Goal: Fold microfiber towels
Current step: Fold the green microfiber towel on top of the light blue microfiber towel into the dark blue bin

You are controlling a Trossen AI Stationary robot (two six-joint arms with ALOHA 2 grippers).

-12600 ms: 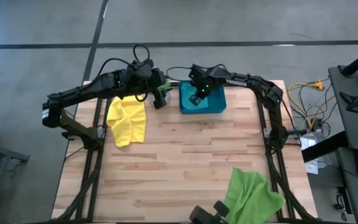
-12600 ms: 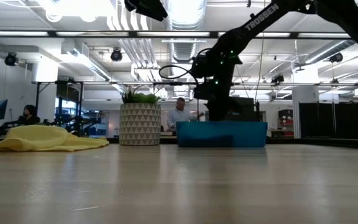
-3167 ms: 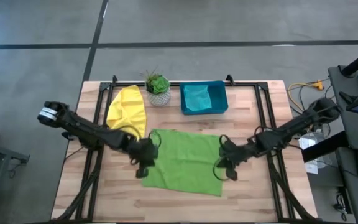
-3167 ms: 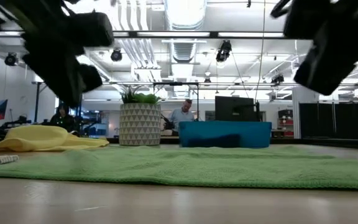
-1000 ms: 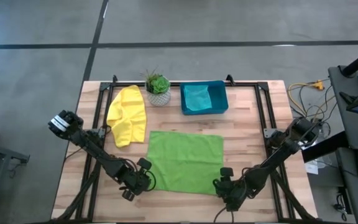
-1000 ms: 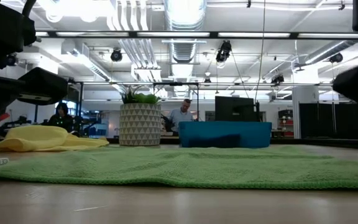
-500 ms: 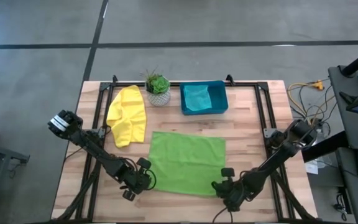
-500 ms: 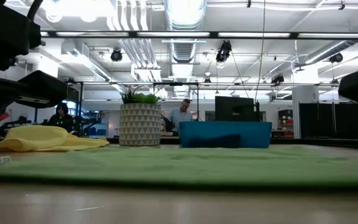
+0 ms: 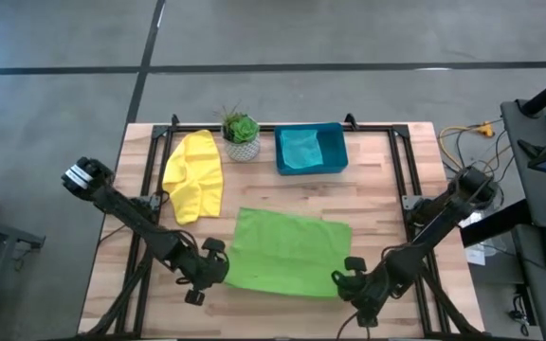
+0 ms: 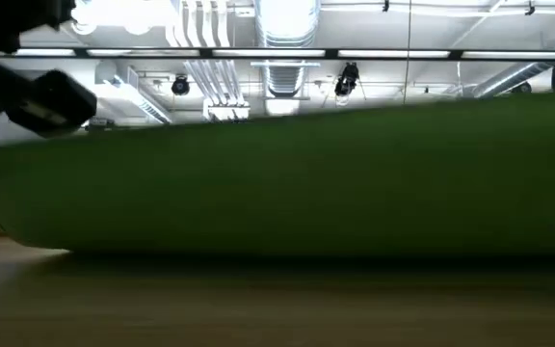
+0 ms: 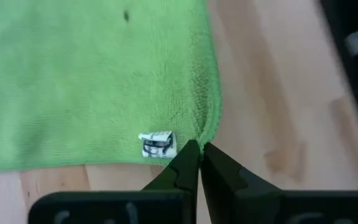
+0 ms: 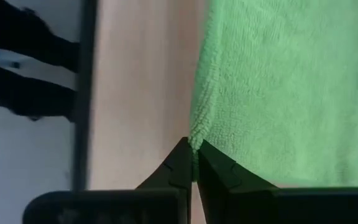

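Left tool [image 11: 194, 152] and right tool [image 12: 193, 155] each pinch a near corner of the light green towel [image 9: 287, 251], lifting that edge off the tabletop [image 9: 377, 180] for folding

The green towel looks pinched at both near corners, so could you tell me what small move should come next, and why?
Probably lift both corners and carry them toward the far edge. The left gripper and right gripper are each shut on a near corner of the green towel, whose far half lies flat.
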